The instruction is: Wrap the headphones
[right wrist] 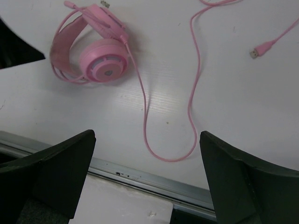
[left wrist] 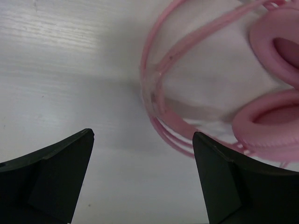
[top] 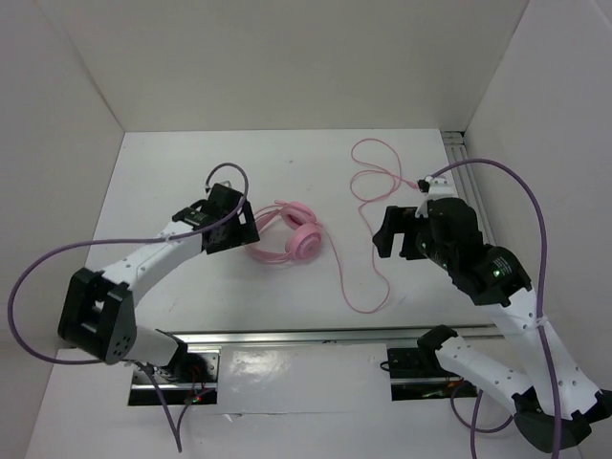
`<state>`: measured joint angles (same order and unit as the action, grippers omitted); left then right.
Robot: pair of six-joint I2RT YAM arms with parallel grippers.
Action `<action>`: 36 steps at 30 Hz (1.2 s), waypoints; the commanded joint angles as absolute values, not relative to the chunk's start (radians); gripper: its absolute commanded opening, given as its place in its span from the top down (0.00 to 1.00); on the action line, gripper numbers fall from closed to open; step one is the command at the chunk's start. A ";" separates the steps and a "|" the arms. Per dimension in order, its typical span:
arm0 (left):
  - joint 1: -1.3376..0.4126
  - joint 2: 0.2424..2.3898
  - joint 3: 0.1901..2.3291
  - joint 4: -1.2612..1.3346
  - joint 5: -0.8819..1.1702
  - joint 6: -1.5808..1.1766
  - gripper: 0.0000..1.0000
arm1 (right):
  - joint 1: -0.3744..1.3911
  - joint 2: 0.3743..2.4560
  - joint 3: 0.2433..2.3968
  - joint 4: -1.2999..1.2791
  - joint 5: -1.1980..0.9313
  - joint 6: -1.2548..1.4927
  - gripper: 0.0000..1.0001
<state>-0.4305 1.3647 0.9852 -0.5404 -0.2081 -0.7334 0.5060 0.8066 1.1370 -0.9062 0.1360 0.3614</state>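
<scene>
Open wide and empty at left hand (left wrist: 142,135), poised beside headphones (top: 287,239) on counter (top: 191,163); likewise wide open, empty at right hand (right wrist: 147,134), above loose cable (top: 339,277).

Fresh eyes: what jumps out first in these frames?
The pink headphones lying on their side mid-way across the white table, with the open left gripper right at their headband. Next, the long pink cable sprawled unwound in loops to their right, its USB plug lying free, and the open right gripper close by.
</scene>
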 commanded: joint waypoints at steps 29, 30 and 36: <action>-0.481 1.337 0.967 -0.594 -0.307 -0.779 1.00 | 0.505 0.596 0.938 -0.536 -0.326 0.296 0.00; -0.497 1.281 1.001 -0.656 -0.361 -0.794 1.00 | 0.505 0.574 0.878 -0.429 -0.448 0.285 0.00; -0.520 1.046 1.288 -0.919 -0.436 -0.763 1.00 | 0.505 0.463 0.661 -0.063 -0.518 0.351 0.00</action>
<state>-0.5274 1.1126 1.1324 -0.8207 -0.3664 -0.7528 0.5060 0.4797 0.7181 -0.3622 -0.4221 0.3336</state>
